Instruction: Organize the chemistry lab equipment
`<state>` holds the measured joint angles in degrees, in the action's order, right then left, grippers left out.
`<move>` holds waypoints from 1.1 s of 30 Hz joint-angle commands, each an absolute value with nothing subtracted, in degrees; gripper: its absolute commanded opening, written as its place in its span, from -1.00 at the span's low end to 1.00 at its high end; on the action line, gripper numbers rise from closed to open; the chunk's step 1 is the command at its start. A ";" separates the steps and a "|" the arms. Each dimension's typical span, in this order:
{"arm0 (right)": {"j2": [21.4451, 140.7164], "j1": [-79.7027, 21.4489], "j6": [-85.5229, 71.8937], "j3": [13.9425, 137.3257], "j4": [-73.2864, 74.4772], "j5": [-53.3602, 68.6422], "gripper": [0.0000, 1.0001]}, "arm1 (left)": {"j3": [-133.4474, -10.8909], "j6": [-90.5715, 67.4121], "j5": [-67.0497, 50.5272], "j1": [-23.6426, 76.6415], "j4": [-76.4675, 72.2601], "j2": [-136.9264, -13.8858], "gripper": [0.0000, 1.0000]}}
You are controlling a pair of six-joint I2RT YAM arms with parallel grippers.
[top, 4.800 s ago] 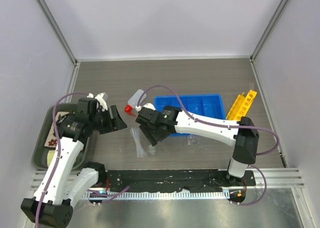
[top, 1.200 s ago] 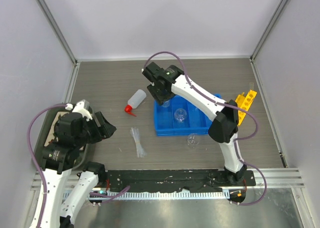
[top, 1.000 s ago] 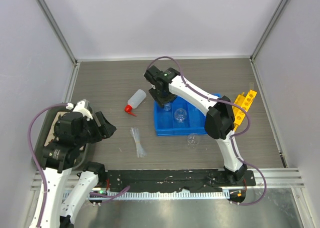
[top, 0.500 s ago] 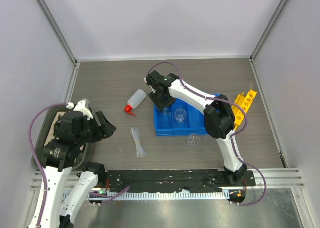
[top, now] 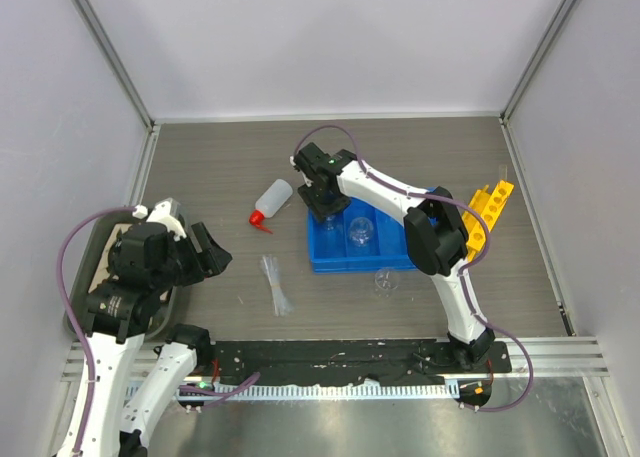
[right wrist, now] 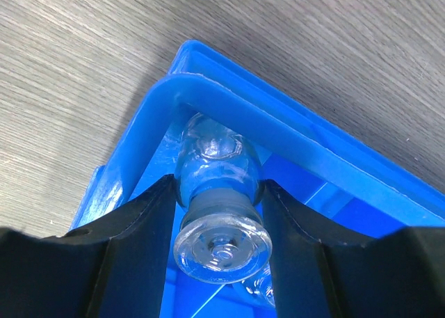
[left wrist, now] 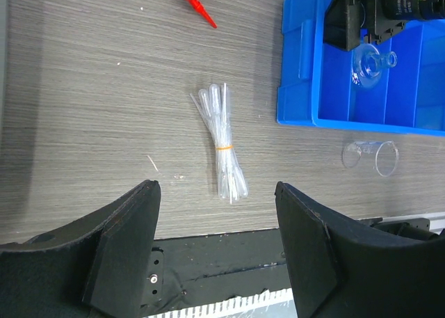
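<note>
left arm (top: pixel 150 259): white links, black joints | right arm (top: pixel 380 187): same, big black elbow block, green light at wrist | cables (top: pixel 68 252): purple, one loop per arm | left gripper (left wrist: pixel 215 191): matte black wedge fingers | right gripper (right wrist: pixel 217 186): black rounded fingers | bases (top: pixel 468 349): black, on black plate (top: pixel 340 362), near edge

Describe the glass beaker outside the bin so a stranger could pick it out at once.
Find the blue bin near the middle of the table. Just outside its near wall, toward the arm bases, stands a small clear beaker. Unlike the round flask inside the bin, it stands on bare wood.
</note>
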<state>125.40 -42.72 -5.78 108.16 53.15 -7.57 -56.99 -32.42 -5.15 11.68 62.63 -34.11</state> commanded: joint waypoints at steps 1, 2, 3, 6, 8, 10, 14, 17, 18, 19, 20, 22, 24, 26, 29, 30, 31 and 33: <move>125.68 -42.45 -6.06 109.33 51.50 -7.73 -0.13 | -57.66 -31.47 -4.57 11.95 62.14 -33.84 0.43; 125.60 -42.45 -6.06 109.25 51.50 -7.65 -0.10 | -57.66 -31.46 -4.66 11.95 62.31 -33.84 0.43; 125.60 -42.45 -6.06 109.34 51.59 -7.73 -0.08 | -57.66 -31.46 -4.66 11.87 62.23 -33.84 0.43; 125.42 -42.45 -6.24 109.77 52.20 -7.91 0.00 | -57.57 -31.55 -4.57 11.95 62.31 -33.84 0.43; 125.16 -42.45 -6.33 110.56 52.82 -8.17 0.05 | -57.66 -31.55 -4.66 11.95 62.23 -33.93 0.43; 124.89 -42.45 -6.33 111.35 53.79 -8.17 0.13 | -57.74 -31.55 -4.75 11.95 62.23 -34.01 0.43; 123.93 -42.45 -6.59 113.02 55.28 -8.88 0.23 | -57.74 -31.55 -5.01 11.95 62.14 -34.01 0.43; 123.14 -42.45 -6.68 114.52 56.86 -9.40 0.30 | -57.74 -31.55 -5.19 11.95 62.14 -34.10 0.43; 122.96 -42.45 -6.68 114.78 57.56 -9.58 0.34 | -57.83 -31.64 -5.27 11.95 62.14 -34.01 0.43; 122.52 -42.45 -6.59 115.57 57.92 -9.84 0.37 | -57.75 -31.73 -5.36 11.95 62.14 -34.01 0.43; 122.35 -42.54 -6.68 115.92 58.27 -9.84 0.39 | -57.83 -31.64 -5.54 11.95 62.14 -34.01 0.43; 121.73 -42.63 -6.77 117.15 59.67 -10.45 0.41 | -57.92 -31.64 -5.62 11.87 62.14 -33.84 0.43; 121.03 -42.89 -7.20 118.12 61.60 -11.25 0.41 | -58.10 -31.73 -5.71 11.95 62.31 -33.84 0.43; 118.66 -43.94 -7.56 118.56 63.10 -12.74 0.42 | -58.27 -31.73 -5.80 11.95 62.49 -33.58 0.43; 113.93 -46.05 -9.05 118.39 65.29 -15.54 0.42 | -58.36 -31.73 -5.98 11.95 62.49 -33.49 0.43; 112.60 -46.84 -9.92 118.04 65.91 -16.25 0.43 | -58.36 -31.73 -5.98 11.95 62.49 -33.49 0.43; 111.28 -47.45 -11.24 116.82 66.53 -17.13 0.42 | -58.27 -31.73 -6.15 11.95 62.58 -33.49 0.43; 106.63 -49.30 -14.05 114.62 67.58 -19.15 0.42 | -58.10 -31.55 -6.33 11.95 62.49 -33.40 0.43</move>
